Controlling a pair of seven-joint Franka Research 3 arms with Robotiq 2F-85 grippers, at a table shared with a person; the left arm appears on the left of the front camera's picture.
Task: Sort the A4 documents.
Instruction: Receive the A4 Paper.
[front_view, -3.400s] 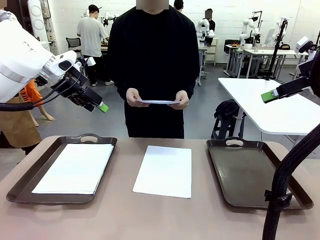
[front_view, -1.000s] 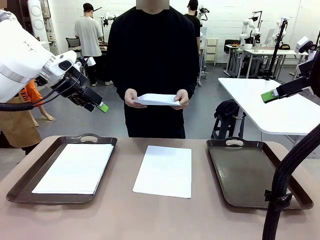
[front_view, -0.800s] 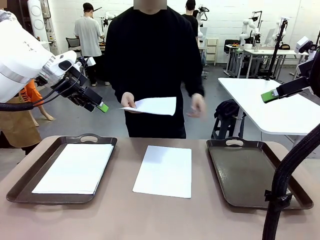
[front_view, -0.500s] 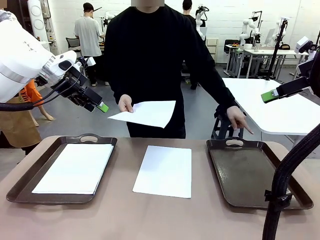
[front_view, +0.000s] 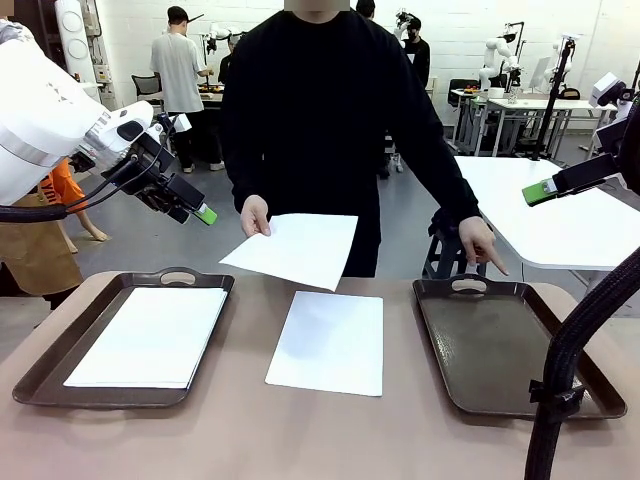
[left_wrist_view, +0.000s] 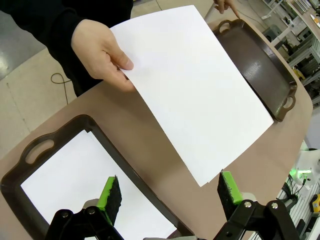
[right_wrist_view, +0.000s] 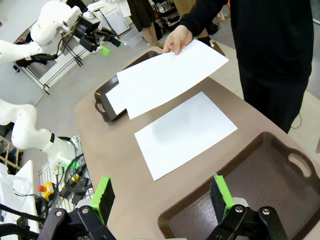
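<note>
Across the table a person holds one white A4 document (front_view: 295, 248) (left_wrist_view: 195, 95) (right_wrist_view: 165, 77) by its corner in one hand (front_view: 255, 214), tilted over the table's far edge. The other hand (front_view: 483, 245) points a finger down at the right tray's (front_view: 500, 350) handle. A second document (front_view: 328, 342) (right_wrist_view: 185, 132) lies flat mid-table. Another document (front_view: 150, 335) (left_wrist_view: 75, 185) rests in the left tray (front_view: 60, 360). My left gripper (front_view: 200, 212) (left_wrist_view: 169, 190) hangs open, high on the left, near the held sheet's corner. My right gripper (front_view: 542, 190) (right_wrist_view: 161, 194) is open, raised at the right.
Both dark brown handled trays flank the middle sheet; the right tray (right_wrist_view: 250, 200) (left_wrist_view: 260, 65) holds nothing. A black cable loom (front_view: 560, 370) of my right arm rises at the front right. A white table (front_view: 560, 215) stands behind on the right.
The person let go of the sheet with one hand, lowered and tilted it toward the table, and reached the freed hand out to point at the right tray. Neither arm moved.
</note>
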